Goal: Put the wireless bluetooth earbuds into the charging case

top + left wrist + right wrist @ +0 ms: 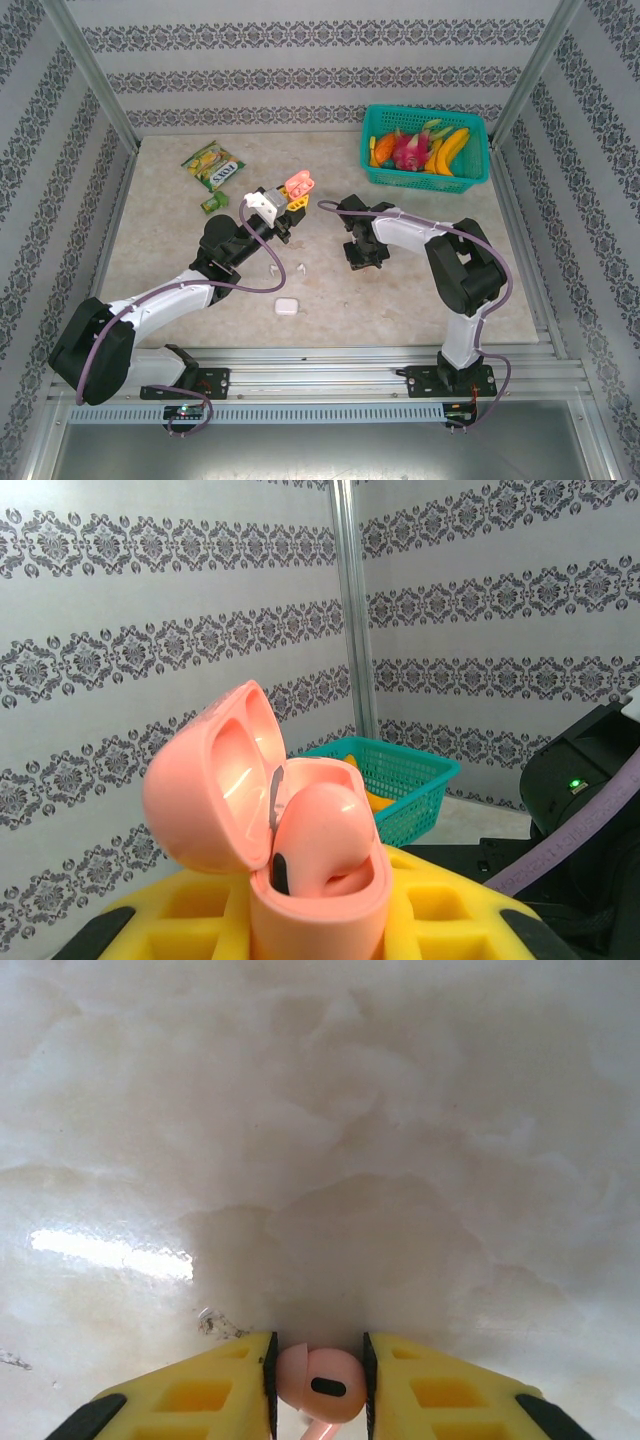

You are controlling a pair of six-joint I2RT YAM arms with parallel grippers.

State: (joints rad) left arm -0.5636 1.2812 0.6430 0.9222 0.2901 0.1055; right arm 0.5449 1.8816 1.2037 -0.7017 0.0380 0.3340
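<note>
Two arms are on the table (160, 250), quick notes. From the top camera my left gripper (290, 197) is up near centre, slightly toward 11 o'clock. Its jaws are pressed in on the pink case (315, 910), which stands upright between the yellow fingers (180, 920). The case lid hangs open toward 9 o'clock in the left wrist view. One seated pink earbud (320, 835) is in the open case on its 3 o'clock side. I cannot see the other slot.

My right gripper (362, 255) is at 4 to 5 o'clock of the left one, well apart from it, pointing down at the tabletop. In the right wrist view both pads touch the loose pink earbud (320, 1385), one on each side, so it is pinched. The earbud's dark oval mark faces the camera and its stem points to 6 o'clock. I cannot tell whether it is resting on the table or already clear of it.

On the table at 6 o'clock of the left gripper lie one white earbud (272, 268) and a second white earbud (301, 267), near each other but apart. The white case (286, 306) sits at 6 o'clock of them, closed as far as I can tell.

Background: a teal basket (478, 170) of toy fruit (425, 148) at 1 o'clock. A green packet (213, 165) is at 11 o'clock, with a small green sachet (214, 203) just beside it.
</note>
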